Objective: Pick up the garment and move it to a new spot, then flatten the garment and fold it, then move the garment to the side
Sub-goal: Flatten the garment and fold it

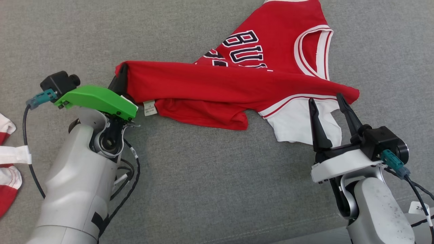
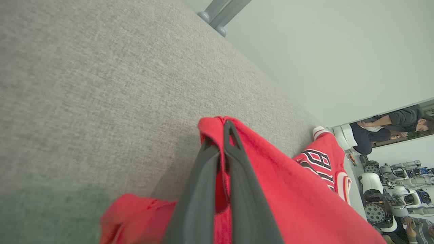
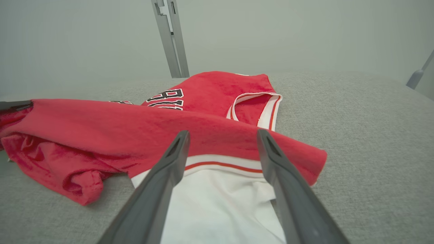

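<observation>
The garment [image 1: 237, 84] is a red basketball jersey with white trim and dark lettering, lying crumpled on a grey fabric surface [image 1: 203, 189]. My left gripper [image 1: 119, 80] is shut on the garment's left corner, holding that edge lifted and stretched; in the left wrist view my dark fingers [image 2: 220, 176] pinch red cloth [image 2: 298, 203]. At the garment's right end my right gripper [image 1: 327, 101] stands open, its fingers apart over the white part [image 1: 298, 125]. In the right wrist view the same open gripper [image 3: 222, 139] reaches to the red fold [image 3: 169, 132].
Another red and white piece of cloth [image 1: 8, 166] lies at the far left edge. Grey fabric spreads wide in front of the garment. Metal legs [image 3: 171, 37] stand beyond the far edge. People [image 2: 386, 125] and other robots [image 2: 390, 189] are in the background.
</observation>
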You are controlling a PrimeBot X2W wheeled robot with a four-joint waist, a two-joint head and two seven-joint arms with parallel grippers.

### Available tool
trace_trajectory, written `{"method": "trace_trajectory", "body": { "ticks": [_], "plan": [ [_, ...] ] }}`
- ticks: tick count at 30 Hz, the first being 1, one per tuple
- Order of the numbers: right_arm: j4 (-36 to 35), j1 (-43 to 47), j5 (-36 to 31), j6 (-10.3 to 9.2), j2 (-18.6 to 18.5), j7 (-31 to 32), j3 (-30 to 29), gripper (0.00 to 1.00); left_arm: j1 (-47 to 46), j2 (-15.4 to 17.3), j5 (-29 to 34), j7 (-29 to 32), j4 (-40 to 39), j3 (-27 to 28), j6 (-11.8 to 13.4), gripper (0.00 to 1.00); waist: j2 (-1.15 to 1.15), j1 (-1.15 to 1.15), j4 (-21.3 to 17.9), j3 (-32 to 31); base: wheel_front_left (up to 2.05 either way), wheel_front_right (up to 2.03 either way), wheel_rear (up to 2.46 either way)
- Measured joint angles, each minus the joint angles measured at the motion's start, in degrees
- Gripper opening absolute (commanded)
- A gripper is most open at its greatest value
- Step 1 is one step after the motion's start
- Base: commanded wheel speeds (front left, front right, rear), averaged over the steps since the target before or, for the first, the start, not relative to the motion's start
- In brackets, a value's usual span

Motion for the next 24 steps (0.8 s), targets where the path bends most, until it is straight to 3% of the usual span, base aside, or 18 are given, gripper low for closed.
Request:
{"method": "trace_trajectory", "body": {
  "ticks": [2, 3, 4, 12, 17, 21, 24],
  "plan": [
    [0.1, -0.4, 0.0, 0.00, 0.0, 0.0, 0.2, 1.00, -1.4, 0.2, 1.0, -1.8, 1.0, -1.1, -0.4, 0.05, 0.00, 0.00, 0.0, 0.4, 0.00, 0.00, 0.00],
    [0.2, -0.6, 0.0, 0.00, 0.0, 0.0, 0.2, 1.00, -1.8, 0.2, 1.5, -2.4, 1.3, -1.7, -0.5, 0.87, 0.00, 0.00, 0.1, 0.5, 0.00, 0.00, 0.00],
    [0.3, -0.8, 0.0, 0.00, 0.0, 0.0, 0.3, 1.00, -2.1, 0.2, 2.3, -3.2, 1.6, -2.4, -0.5, 1.00, 0.00, 0.00, 0.2, 0.4, 0.00, 0.00, 0.00],
    [0.8, -0.6, -0.4, 0.00, 0.0, 0.0, -0.7, 1.00, -1.1, 1.3, 5.8, -10.6, 0.1, -7.7, -0.7, 1.00, 0.00, 0.00, 1.9, -2.0, 0.00, 0.00, 0.00],
    [0.6, 1.3, -0.8, 0.00, 0.0, 0.3, -2.3, 1.00, 3.6, 2.9, 8.0, -12.0, -2.8, -8.4, -0.7, 1.00, 0.00, 0.00, 3.3, -4.6, 0.00, 0.00, 0.00],
    [-0.3, 3.1, -1.0, 0.00, 0.0, 0.8, -3.8, 1.00, 8.6, 4.3, 14.5, -12.3, -8.8, -2.9, -0.7, 1.00, 0.00, 0.00, 4.7, -6.9, 0.00, 0.00, 0.00],
    [-0.9, 4.8, -1.1, 0.00, 0.0, 1.1, -5.2, 1.00, 15.2, 3.3, 20.9, -12.3, -15.1, 2.2, -0.5, 1.00, 0.00, 0.00, 5.6, -8.9, 0.00, 0.00, 0.00]
  ]
}}
